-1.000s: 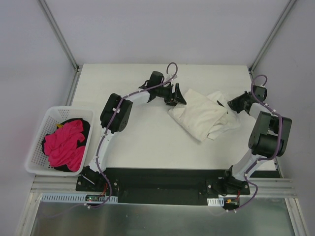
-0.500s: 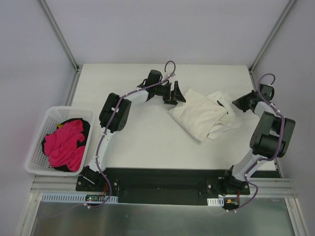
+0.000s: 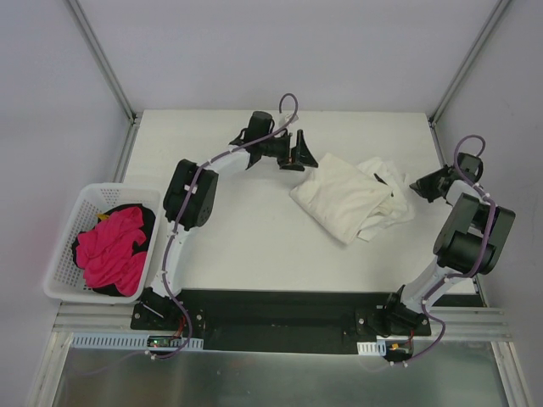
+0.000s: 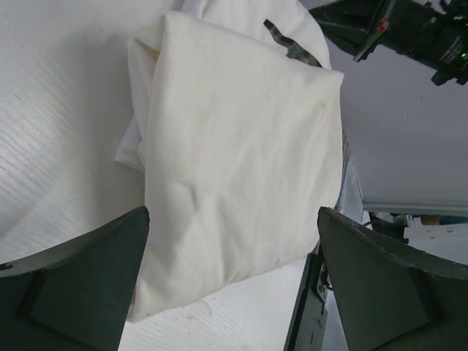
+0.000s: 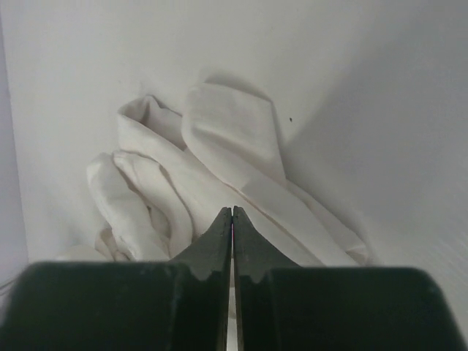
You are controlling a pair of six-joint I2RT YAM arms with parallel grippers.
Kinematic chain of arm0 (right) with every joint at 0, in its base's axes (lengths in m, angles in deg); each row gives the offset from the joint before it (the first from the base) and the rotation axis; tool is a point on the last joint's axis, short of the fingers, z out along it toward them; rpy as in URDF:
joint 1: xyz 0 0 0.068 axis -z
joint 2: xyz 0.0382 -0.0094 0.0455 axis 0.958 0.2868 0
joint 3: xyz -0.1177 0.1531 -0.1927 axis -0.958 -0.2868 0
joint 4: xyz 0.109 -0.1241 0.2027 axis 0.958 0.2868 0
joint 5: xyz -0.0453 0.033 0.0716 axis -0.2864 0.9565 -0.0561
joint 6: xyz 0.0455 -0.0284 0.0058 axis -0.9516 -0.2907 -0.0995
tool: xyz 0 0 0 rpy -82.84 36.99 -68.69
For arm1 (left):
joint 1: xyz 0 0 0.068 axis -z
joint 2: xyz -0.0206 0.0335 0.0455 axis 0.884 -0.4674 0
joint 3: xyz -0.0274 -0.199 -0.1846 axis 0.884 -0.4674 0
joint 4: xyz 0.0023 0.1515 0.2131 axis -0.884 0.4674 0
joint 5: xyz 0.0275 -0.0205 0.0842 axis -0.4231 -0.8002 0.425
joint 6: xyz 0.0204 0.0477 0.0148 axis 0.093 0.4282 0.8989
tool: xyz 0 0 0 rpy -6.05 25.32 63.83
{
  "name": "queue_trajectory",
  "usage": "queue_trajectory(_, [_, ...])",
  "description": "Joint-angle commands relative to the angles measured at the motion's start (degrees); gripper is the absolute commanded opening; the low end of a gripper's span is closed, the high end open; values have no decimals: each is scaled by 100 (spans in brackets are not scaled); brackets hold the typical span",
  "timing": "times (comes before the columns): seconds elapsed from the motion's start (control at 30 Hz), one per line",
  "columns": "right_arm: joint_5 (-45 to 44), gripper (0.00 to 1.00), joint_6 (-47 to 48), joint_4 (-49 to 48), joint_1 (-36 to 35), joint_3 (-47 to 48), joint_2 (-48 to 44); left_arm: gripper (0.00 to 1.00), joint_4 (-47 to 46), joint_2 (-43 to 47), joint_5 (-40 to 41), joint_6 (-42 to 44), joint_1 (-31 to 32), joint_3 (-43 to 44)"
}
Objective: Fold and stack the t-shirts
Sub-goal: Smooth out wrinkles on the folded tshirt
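Note:
A folded cream-white t-shirt point(image 3: 342, 197) lies on the white table, right of centre. It fills the left wrist view point(image 4: 241, 161). Under and right of it lies a rumpled white t-shirt point(image 3: 392, 197) with a small black mark point(image 3: 377, 177); its folds show in the right wrist view point(image 5: 219, 168). My left gripper point(image 3: 302, 153) is open and empty, just left of the folded shirt's far corner, apart from it. My right gripper point(image 3: 416, 184) is shut and empty, just right of the rumpled shirt; in its wrist view the gripper point(image 5: 232, 213) points at the cloth.
A white basket point(image 3: 68, 237) at the table's left edge holds a pink cloth point(image 3: 112, 246) on something black. Metal frame posts stand at the table's far corners. The right arm's elbow point(image 3: 473, 229) hangs near the table's right edge.
Both grippers have drawn back from the shirts: the left one up and away toward the far edge, the right one out toward the right edge. The shirts have not moved.

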State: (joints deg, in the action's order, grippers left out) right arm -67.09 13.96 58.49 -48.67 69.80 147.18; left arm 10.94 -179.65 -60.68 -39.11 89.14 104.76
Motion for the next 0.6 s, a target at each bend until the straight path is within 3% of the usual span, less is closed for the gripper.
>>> queue_trajectory(0.0, [47, 4, -24, -154, 3, -258, -264, 97, 79, 766, -155, 301, -213, 12])
queue_trajectory(0.3, [83, 4, -278, -409, -471, -548, -45, 96, 185, 1285, 38, 407, -713, -119])
queue_trajectory(0.57, [65, 3, -683, -471, -1534, -645, 289, 96, 185, 1399, 56, 399, -1022, -172])
